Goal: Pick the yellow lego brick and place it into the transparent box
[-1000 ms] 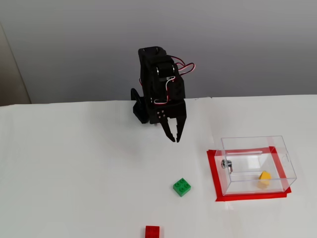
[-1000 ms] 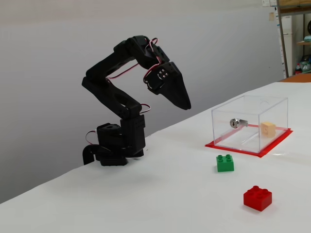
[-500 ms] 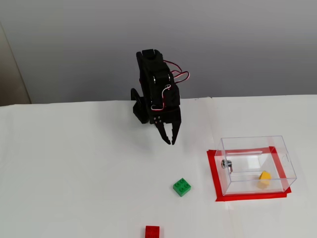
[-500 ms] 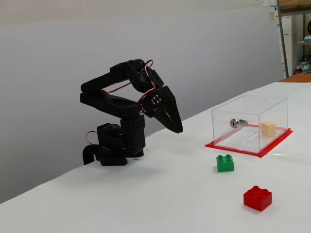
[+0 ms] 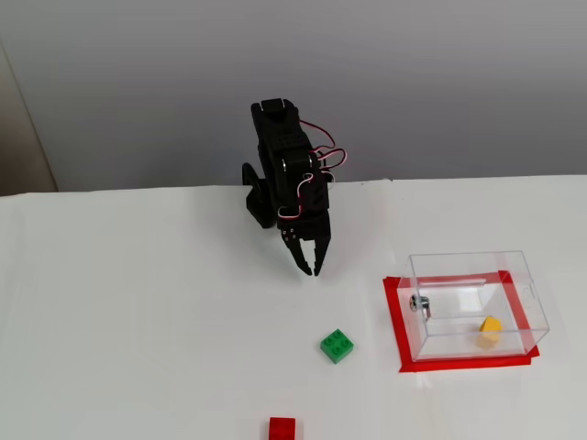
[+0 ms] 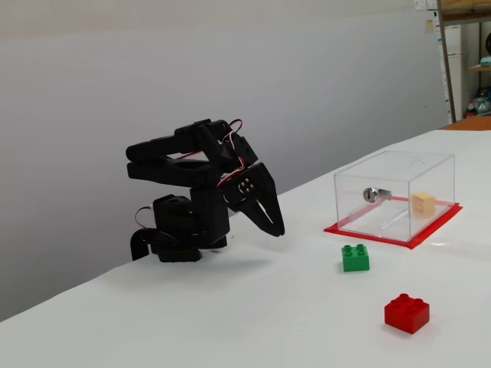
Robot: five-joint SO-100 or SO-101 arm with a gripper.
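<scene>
Big white bench (image 5: 138,321) first, and the arm (image 6: 180,153) on it folds right down: a second ago it stood tall with the gripper high, now the links lie nearly flat over the base at the far side. That reads as a retreat to rest, and it fits, because the task looks done. The box (image 5: 472,302), on its red tape patch at the right of the high view, holds the yellow brick (image 5: 491,330) on its floor, near the front wall. The gripper (image 5: 310,261) points down at the bench, jaws together, nothing between them, well apart from the box. Green brick (image 5: 337,345) sits left of the box, red brick (image 5: 282,428) nearer the camera, both untouched.
</scene>
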